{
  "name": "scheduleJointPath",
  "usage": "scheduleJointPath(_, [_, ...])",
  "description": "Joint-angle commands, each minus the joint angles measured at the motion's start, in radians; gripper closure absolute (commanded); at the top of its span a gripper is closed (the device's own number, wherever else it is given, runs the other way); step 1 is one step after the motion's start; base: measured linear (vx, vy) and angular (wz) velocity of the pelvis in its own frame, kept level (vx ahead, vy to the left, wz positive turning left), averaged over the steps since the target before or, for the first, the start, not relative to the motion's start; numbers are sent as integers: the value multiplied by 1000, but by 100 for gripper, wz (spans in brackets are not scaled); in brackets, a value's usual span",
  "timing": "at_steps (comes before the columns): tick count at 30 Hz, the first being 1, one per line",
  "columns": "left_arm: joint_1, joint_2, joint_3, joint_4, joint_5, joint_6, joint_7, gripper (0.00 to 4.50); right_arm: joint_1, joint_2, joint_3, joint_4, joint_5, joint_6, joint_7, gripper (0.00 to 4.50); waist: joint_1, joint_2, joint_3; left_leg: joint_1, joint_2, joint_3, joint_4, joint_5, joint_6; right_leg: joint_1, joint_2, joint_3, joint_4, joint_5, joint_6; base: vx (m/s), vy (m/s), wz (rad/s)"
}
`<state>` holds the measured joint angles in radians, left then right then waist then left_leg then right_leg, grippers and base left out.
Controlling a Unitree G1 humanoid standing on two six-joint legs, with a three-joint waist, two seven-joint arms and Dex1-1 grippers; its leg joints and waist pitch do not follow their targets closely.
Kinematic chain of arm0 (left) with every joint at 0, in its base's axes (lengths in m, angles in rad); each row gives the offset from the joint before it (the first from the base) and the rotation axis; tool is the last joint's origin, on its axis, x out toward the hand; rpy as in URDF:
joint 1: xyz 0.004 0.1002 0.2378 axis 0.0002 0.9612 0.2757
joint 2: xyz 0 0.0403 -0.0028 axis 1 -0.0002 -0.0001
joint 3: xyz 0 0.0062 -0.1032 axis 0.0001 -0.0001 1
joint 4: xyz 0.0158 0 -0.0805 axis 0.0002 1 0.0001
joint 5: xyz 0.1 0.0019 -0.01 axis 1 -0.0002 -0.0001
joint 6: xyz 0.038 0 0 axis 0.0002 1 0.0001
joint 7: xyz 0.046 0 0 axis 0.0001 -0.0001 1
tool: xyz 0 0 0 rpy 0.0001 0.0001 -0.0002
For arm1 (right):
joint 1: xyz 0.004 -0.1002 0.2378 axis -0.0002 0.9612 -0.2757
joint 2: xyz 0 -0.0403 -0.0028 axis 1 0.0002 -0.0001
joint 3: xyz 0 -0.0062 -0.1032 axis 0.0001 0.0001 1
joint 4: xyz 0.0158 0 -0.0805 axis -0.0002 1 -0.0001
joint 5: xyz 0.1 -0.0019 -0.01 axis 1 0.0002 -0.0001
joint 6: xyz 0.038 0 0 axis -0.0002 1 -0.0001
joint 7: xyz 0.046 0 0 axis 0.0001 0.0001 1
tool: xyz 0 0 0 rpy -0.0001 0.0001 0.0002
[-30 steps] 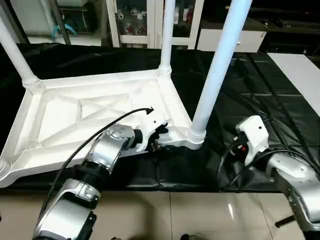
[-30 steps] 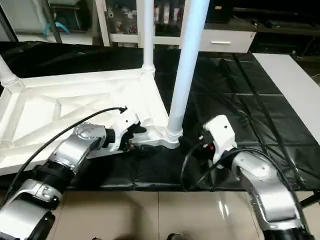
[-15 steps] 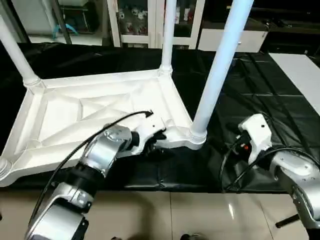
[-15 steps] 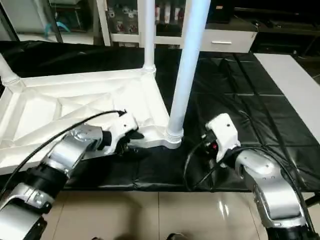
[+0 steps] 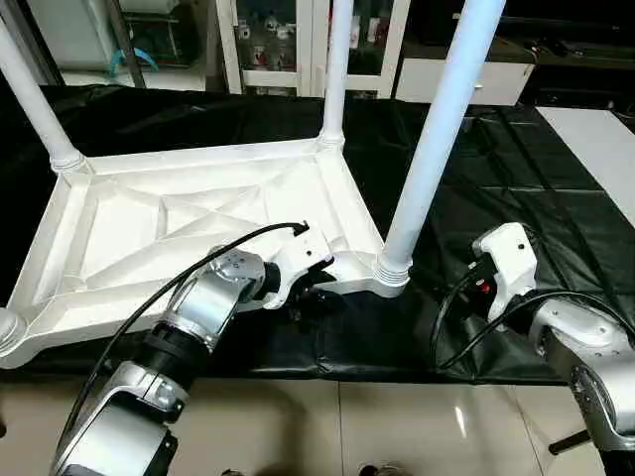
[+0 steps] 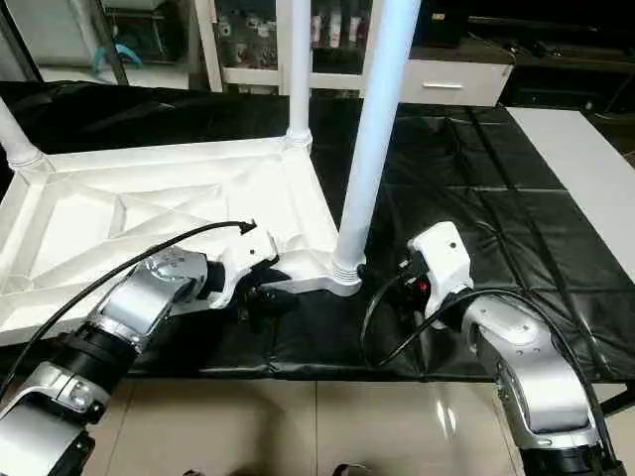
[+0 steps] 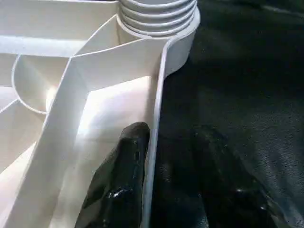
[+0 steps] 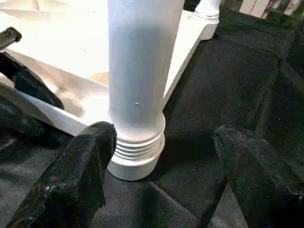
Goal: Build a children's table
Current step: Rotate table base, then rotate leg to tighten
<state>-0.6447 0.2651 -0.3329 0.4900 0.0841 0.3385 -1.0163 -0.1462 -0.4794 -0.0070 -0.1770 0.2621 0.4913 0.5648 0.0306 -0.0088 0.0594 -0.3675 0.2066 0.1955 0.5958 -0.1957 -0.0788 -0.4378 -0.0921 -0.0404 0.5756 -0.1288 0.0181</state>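
The children's table [image 5: 149, 228] lies upside down on the black cloth, its X-ribbed underside facing up. White legs stand in its corner sockets: the near right leg [image 5: 437, 129], the far right leg [image 5: 335, 69] and the far left leg [image 5: 35, 99]. My left gripper [image 7: 171, 133] straddles the table's near rim [image 7: 154, 109] close to the near right socket. One finger [image 7: 128, 156] lies against the rim's inner side and the other [image 7: 213, 161] stands on the cloth just outside it. My right gripper [image 8: 164, 135] is open, level with the base of the near right leg [image 8: 137, 142] and a short way from it.
The black cloth [image 5: 516, 169] covers the work table up to its front edge, with tiled floor [image 5: 327, 426] below. A white surface [image 5: 605, 139] lies at the far right. Cabinets [image 5: 268, 40] stand behind. A black cable [image 5: 218, 248] arcs over my left forearm.
My left gripper's fingers have drawn closer together around the table's near rim. The right arm has stayed put. The head camera has shifted slightly.
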Motion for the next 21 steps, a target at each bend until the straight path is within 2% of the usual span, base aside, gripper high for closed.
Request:
scheduleJointPath(1, [2, -6, -30, 41, -6, 13, -31, 313, 0, -12, -2, 0, -6, 6, 11, 79, -2, -4, -64, 4, 9, -6, -77, -274, 39, 54, -25, 22, -73, -373, -170, 0, 0, 0])
scheduleJointPath(4, [-3, -3, -45, 58, -2, 7, -56, 348, 9, -17, -2, -8, 2, 9, 25, 79, -1, -5, -67, 4, 10, -5, -75, -250, 45, 56, -25, 22, -68, -335, -183, 0, 0, 0])
scheduleJointPath(9, [-1, 1, -67, 71, 4, -6, -92, 366, 14, -27, -5, -9, 4, 2, 30, 79, 0, -4, -69, 3, 11, -3, -72, -227, 53, 60, -26, 23, -63, -293, -204, 0, 0, 0])
scheduleJointPath(10, [0, 4, -76, 75, 7, -23, -108, 390, 15, -30, -6, -8, 3, 0, 33, 79, 0, -4, -70, 3, 11, -3, -72, -223, 55, 60, -26, 23, -63, -289, -207, 0, 0, 0])
scheduleJointPath(13, [22, 33, -128, 52, 2, -149, -234, 393, 24, -51, 4, -12, 0, -1, 61, 79, 3, -4, -70, 2, 11, -5, -72, -225, 60, 63, -29, 23, -65, -308, -199, 0, 0, 0])
scheduleJointPath(14, [34, 46, -147, 32, -6, -181, -286, 399, 28, -57, 9, -14, 0, 1, 71, 79, 2, -7, -72, 3, 12, -4, -72, -229, 63, 63, -29, 24, -64, -307, -201, 0, 0, 0])
scheduleJointPath(15, [39, 52, -157, 23, -1, -185, -291, 412, 34, -65, 17, -18, 0, 3, 84, 79, 3, -3, -70, 2, 14, -5, -74, -227, 61, 62, -31, 25, -62, -301, -202, 0, 0, 0])
scheduleJointPath(17, [35, 49, -158, 34, 12, -204, -265, 431, 43, -78, 28, -24, 1, 4, 107, 79, -1, -5, -68, 5, 14, -4, -74, -250, 55, 61, -29, 23, -65, -334, -196, 0, 0, 0])
scheduleJointPath(19, [17, 43, -150, 63, 27, -249, -235, 441, 55, -94, 38, -33, 13, 5, 139, 79, -1, -7, -66, 5, 13, -4, -74, -279, 50, 58, -29, 23, -73, -404, -175, 0, 0, 0])
scheduleJointPath(20, [9, 39, -144, 75, 30, -262, -223, 441, 60, -103, 44, -38, 17, 4, 156, 79, 1, -7, -66, 8, 13, -4, -73, -284, 49, 55, -30, 23, -75, -419, -170, 0, 0, 0])
scheduleJointPath(21, [-4, 35, -136, 94, 34, -289, -208, 447, 65, -114, 53, -43, 19, 1, 177, 79, 5, -6, -67, 19, 13, 0, -70, -293, 50, 47, -29, 26, -79, -425, -168, 0, 0, 0])
